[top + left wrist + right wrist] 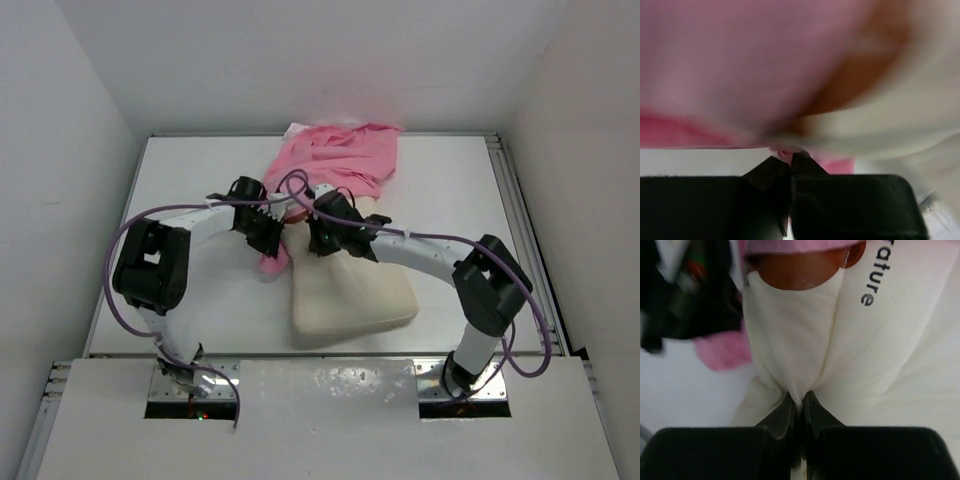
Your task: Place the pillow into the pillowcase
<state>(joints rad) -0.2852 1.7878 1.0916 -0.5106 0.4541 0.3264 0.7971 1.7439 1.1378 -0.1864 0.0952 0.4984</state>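
Observation:
The cream pillow (pixel 350 290) lies in the middle of the table, its far end under the edge of the pink satin pillowcase (pixel 335 160). My right gripper (pixel 322 240) is shut on a pinched fold of the pillow (pixel 795 355) near its far left corner; the brown mark (pixel 800 272) and print show beyond. My left gripper (pixel 272 238) is shut on a bit of the pillowcase edge (pixel 784 152), right beside the pillow's left side. The pillowcase (pixel 740 65) fills the blurred left wrist view, with the pillow (pixel 920 100) at the right.
The pillowcase's bulk is crumpled at the back centre of the white table (pixel 180 190). White walls enclose the table on three sides. Both arms bend inward, their wrists close together above the pillow's far left corner.

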